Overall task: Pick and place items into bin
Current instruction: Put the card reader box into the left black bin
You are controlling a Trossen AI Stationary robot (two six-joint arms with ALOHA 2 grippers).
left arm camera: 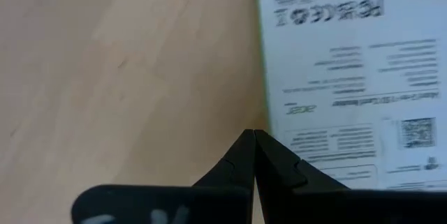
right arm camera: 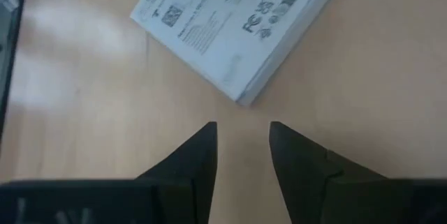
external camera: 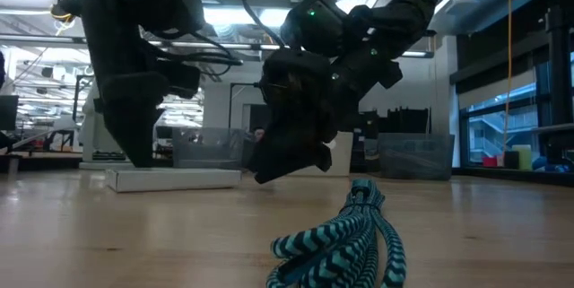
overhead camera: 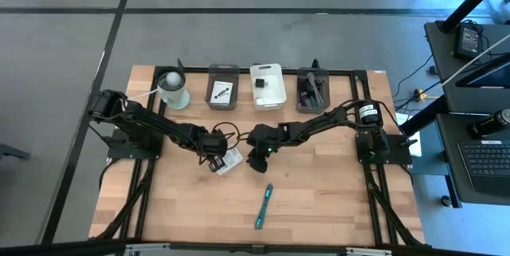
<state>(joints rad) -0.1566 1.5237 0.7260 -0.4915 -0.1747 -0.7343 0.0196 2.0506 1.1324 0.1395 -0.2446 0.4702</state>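
White printed box (overhead camera: 230, 159) flat at frame centre, between both grippers. Left gripper (left arm camera: 253, 139) clenched, empty, at box edge. Right gripper (right arm camera: 242, 135) parted, empty. Risk: arms collide (very close), thin box slides.

From above we are seeing the bench (overhead camera: 319, 200) evenly lit, with only soft, short shadows under the arms. At bench height, ceiling light strips are glaring behind the arms, leaving them as near-silhouettes; the teal braided cable (external camera: 345, 239) in front is lying in focus. In the left wrist view, the white printed packet (left arm camera: 342, 77) is smearing with blur. In the right wrist view, the wood is washing out pale towards one edge.
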